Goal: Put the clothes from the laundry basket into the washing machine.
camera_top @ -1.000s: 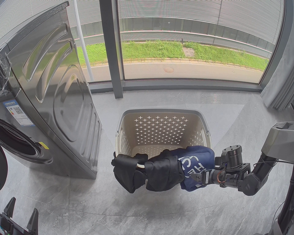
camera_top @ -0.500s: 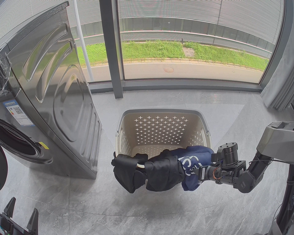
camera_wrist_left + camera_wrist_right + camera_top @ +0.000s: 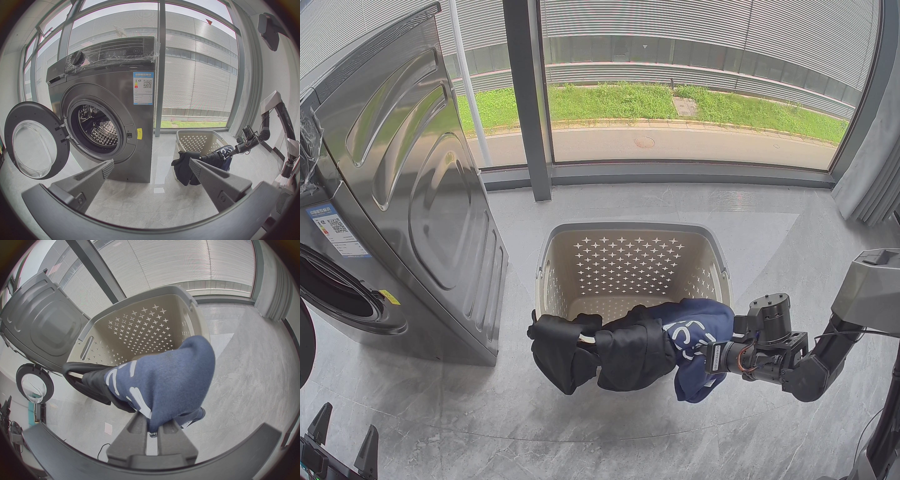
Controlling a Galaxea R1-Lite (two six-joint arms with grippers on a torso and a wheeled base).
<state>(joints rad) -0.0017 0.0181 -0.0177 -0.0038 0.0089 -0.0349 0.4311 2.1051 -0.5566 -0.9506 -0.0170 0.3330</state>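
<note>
A beige laundry basket (image 3: 631, 234) stands on the floor ahead. Black clothes (image 3: 606, 353) and a navy garment (image 3: 700, 328) with white print hang over its near rim. My right gripper (image 3: 706, 359) is at the basket's near right corner, shut on the navy garment (image 3: 168, 380), whose cloth is pinched between the fingers (image 3: 137, 430). The grey washing machine (image 3: 406, 187) stands at the left, its round door (image 3: 34, 143) swung open and the drum (image 3: 97, 126) showing. My left gripper (image 3: 151, 167) hangs low at the near left, open and holding nothing, facing the machine.
A tall window (image 3: 687, 81) with a dark post (image 3: 528, 100) runs behind the basket. A grey curtain (image 3: 875, 169) hangs at the far right. Bare grey floor (image 3: 550, 425) lies between the basket and me.
My right gripper pushed toward the navy garment and now pulls back slightly with it; the garment's lower edge has bunched and hangs lower outside the basket. The left arm stayed still.
</note>
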